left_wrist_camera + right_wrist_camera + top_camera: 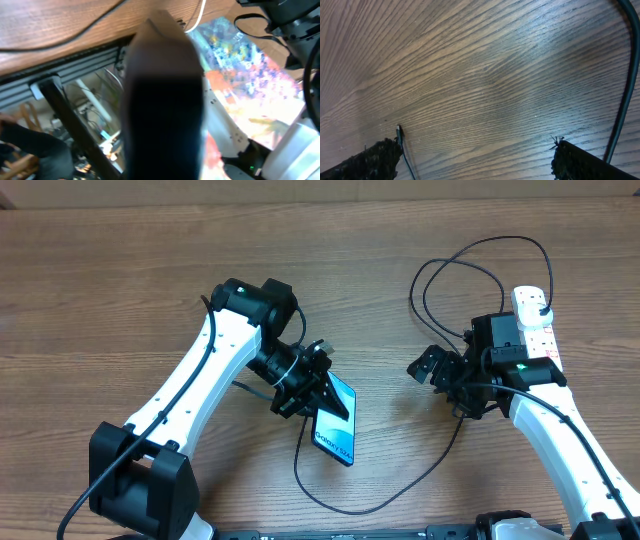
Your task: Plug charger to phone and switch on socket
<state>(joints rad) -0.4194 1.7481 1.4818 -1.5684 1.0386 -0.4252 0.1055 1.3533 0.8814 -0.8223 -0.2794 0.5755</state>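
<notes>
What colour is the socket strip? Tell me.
The socket is white with red markings; overhead view shows it best.

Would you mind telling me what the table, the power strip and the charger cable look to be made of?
The table looks like wood or wood-look laminate, brown with a satin sheen; grain lines run across it. The power strip appears to be smooth white moulded plastic. The charger cable seems rubber- or plastic-jacketed, matte black, bending in loose loops.
</notes>
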